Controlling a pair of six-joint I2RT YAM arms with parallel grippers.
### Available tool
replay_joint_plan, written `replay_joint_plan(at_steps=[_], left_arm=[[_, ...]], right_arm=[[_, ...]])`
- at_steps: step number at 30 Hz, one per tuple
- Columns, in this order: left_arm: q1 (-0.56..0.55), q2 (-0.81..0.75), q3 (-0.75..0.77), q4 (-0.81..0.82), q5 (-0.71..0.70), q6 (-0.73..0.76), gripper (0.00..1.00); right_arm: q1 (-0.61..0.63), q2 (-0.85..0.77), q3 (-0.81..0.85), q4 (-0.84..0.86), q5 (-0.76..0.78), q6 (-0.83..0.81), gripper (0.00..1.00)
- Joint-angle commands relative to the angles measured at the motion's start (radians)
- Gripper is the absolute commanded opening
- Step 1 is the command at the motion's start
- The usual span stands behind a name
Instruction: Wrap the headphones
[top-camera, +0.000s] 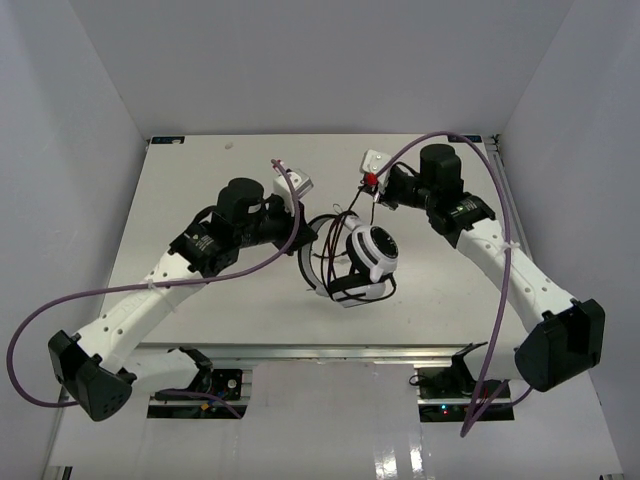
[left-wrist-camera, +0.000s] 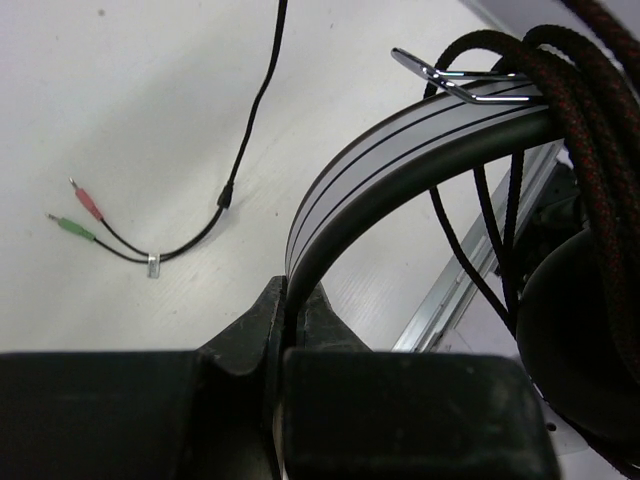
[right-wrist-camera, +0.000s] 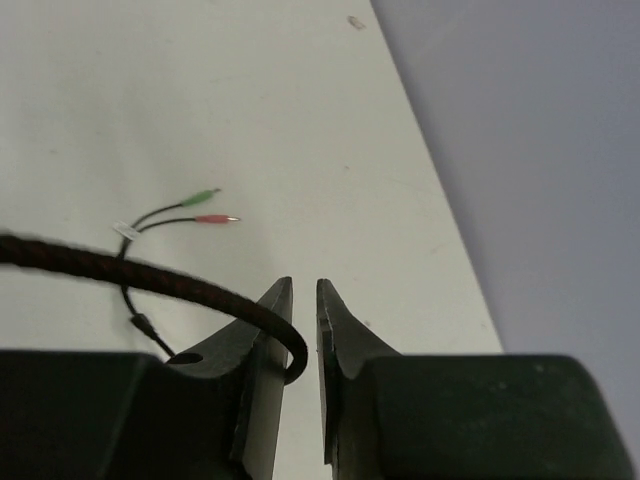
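Observation:
The headphones (top-camera: 365, 258) are held up over mid-table, white headband (top-camera: 304, 262) to the left, round earcup up. My left gripper (top-camera: 303, 240) is shut on the headband (left-wrist-camera: 400, 140), which runs between its jaws in the left wrist view (left-wrist-camera: 292, 300). Several turns of braided black cable (left-wrist-camera: 590, 90) hang over the headband beside the dark earcup (left-wrist-camera: 580, 330). My right gripper (top-camera: 373, 192) is behind the headphones. In the right wrist view (right-wrist-camera: 305, 290) its jaws stand a narrow gap apart with the cable (right-wrist-camera: 130, 270) hooked into that gap. The red plug (right-wrist-camera: 212, 219) and green plug (right-wrist-camera: 200, 196) lie on the table beyond it.
Thick purple robot cables (top-camera: 500, 250) arc over both arms. The aluminium front rail (top-camera: 330, 350) edges the table near the headphones. Grey walls close in the left, right and back sides. The thin cable end with the plugs (left-wrist-camera: 88, 205) lies loose on the table.

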Motion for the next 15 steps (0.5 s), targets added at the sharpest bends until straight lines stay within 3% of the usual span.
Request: replay_joint_plan(at_steps=[1, 7, 15], left_arm=[[-0.002, -0.05, 0.198, 0.045, 0.053, -0.079, 0.0], [-0.003, 0.057, 0.413, -0.036, 0.029, -0.115, 0.0], [-0.005, 0.19, 0.571, -0.049, 0.045, -0.209, 0.0]], right_arm=[[-0.085, 0.04, 0.011, 0.097, -0.395, 0.294, 0.25], [-0.088, 0.073, -0.066, 0.356, -0.588, 0.535, 0.32], [-0.088, 0.238, -0.069, 0.808, -0.637, 0.934, 0.52]])
